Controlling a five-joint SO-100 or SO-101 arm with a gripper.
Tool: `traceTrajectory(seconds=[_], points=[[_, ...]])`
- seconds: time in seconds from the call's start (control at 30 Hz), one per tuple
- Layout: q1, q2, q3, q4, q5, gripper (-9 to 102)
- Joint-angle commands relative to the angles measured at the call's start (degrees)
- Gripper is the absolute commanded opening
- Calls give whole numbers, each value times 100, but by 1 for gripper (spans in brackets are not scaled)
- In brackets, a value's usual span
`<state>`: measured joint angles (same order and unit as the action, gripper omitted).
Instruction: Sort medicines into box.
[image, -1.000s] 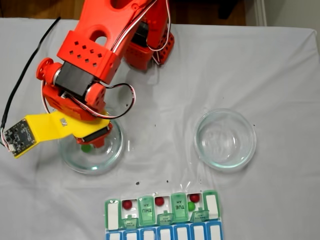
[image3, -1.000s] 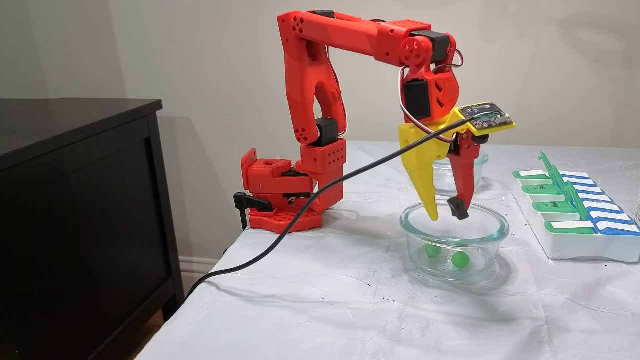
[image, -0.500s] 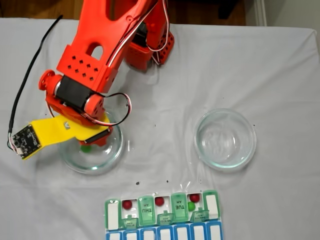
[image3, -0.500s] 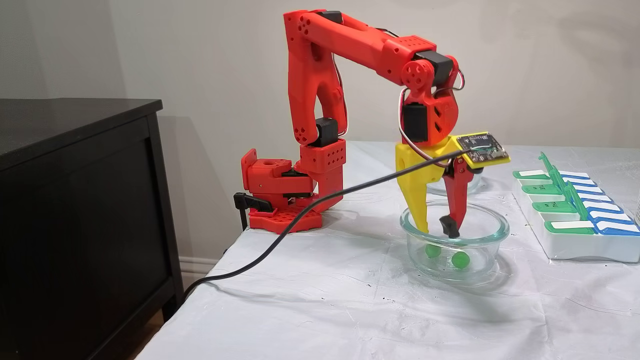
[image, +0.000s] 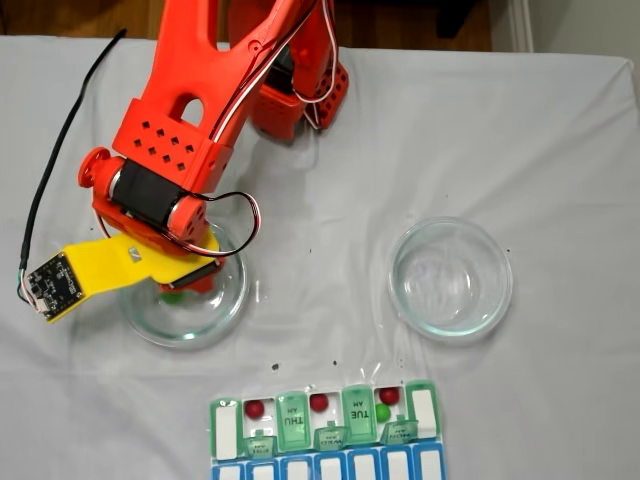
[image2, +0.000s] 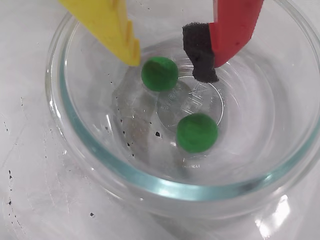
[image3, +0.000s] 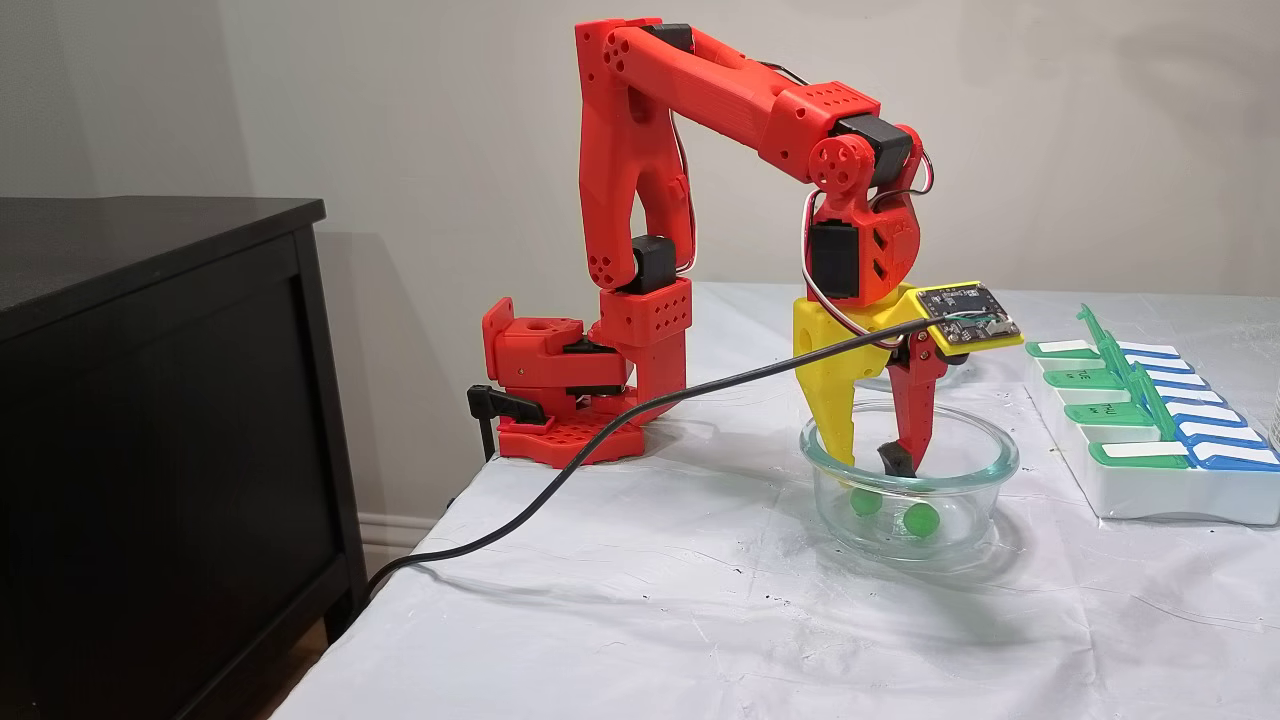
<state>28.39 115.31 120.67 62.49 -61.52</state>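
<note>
Two green medicines lie in a clear glass dish (image2: 75, 135). One green ball (image2: 159, 73) sits between my fingertips, the other green ball (image2: 197, 132) is nearer the camera. My gripper (image2: 171, 70) is open, its yellow finger and black-padded red finger lowered inside the dish (image3: 1000, 465) on either side of that ball (image3: 866, 502), not closed on it. In a fixed view, my gripper (image3: 870, 462) hangs just above both balls. The box (image: 292, 420) lies at the table's near edge with red balls (image: 256, 408) (image: 319, 402) (image: 389, 396) and one green ball (image: 383, 411) in open compartments.
A second glass dish (image: 498, 300) stands to the right of the first, seen from above. The arm's red base (image3: 560, 400) sits at the back of the white-covered table. A black cable (image3: 600, 430) trails off the table edge beside a dark cabinet (image3: 150, 420).
My gripper has come down from above the dish rim into the dish, staying open. The two green balls have not moved.
</note>
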Motion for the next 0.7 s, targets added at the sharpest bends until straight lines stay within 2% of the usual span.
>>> traceTrajectory(seconds=[0.0,0.67], points=[[0,0,-211,-53,-35,17],[62,-246,-229,-97,-141,16]])
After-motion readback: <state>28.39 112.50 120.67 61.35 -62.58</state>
